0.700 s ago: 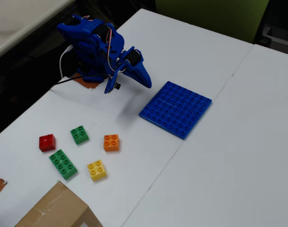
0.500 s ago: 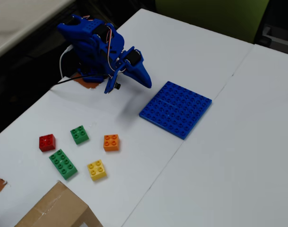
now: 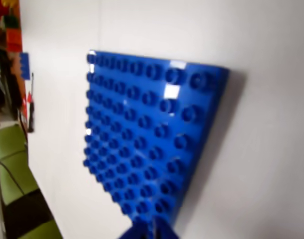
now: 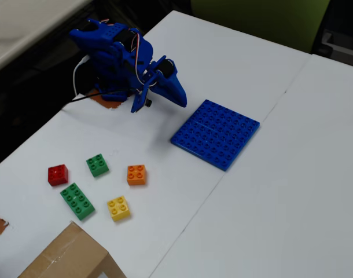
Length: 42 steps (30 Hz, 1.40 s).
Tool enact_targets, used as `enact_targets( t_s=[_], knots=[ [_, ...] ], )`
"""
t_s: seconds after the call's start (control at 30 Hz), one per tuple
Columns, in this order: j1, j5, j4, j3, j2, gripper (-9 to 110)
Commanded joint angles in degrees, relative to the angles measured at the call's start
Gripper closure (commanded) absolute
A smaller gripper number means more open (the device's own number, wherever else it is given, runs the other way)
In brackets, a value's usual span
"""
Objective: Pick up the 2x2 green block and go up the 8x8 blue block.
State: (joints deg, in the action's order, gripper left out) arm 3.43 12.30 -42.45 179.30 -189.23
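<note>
The 2x2 green block (image 4: 97, 165) sits on the white table at the left of the fixed view, among other bricks. The 8x8 blue block (image 4: 215, 134) lies flat in the middle of the table, with nothing on it. My blue arm is folded near its base, and the gripper (image 4: 181, 102) hangs shut and empty above the table, just up and left of the blue plate and far from the green block. In the wrist view the blue plate (image 3: 147, 139) fills the middle, and the closed tips of the gripper (image 3: 151, 233) show at the bottom edge. The green block is out of that view.
Around the green block lie a red brick (image 4: 58, 174), an orange brick (image 4: 136, 174), a yellow brick (image 4: 118, 208) and a longer green brick (image 4: 77, 200). A cardboard box (image 4: 69, 258) stands at the bottom left. The table's edge runs along the left.
The arm's wrist has shifted slightly up and to the right. The bricks and the blue plate have not moved.
</note>
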Motion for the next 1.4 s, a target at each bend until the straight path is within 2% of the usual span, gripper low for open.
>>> enact_targets(
  t_s=[0.0, 0.23, 0.43, 0.77, 1.0, 1.13, 1.37],
  knots=[
    [0.88, 11.25, 1.05, -0.44, -0.26, 101],
    [1.32, 52.91, -1.41, -1.23, -0.26, 101],
    [-3.08, 74.27, -2.99, -0.79, -0.26, 98],
    [-9.23, 90.18, -19.07, -4.39, -0.26, 97],
    [-11.43, 92.02, -30.59, -12.74, -0.26, 97],
    [-12.04, 92.02, -37.71, -22.59, 2.99, 98],
    [-15.82, 95.45, -50.36, -47.81, 25.31, 95]
  ],
)
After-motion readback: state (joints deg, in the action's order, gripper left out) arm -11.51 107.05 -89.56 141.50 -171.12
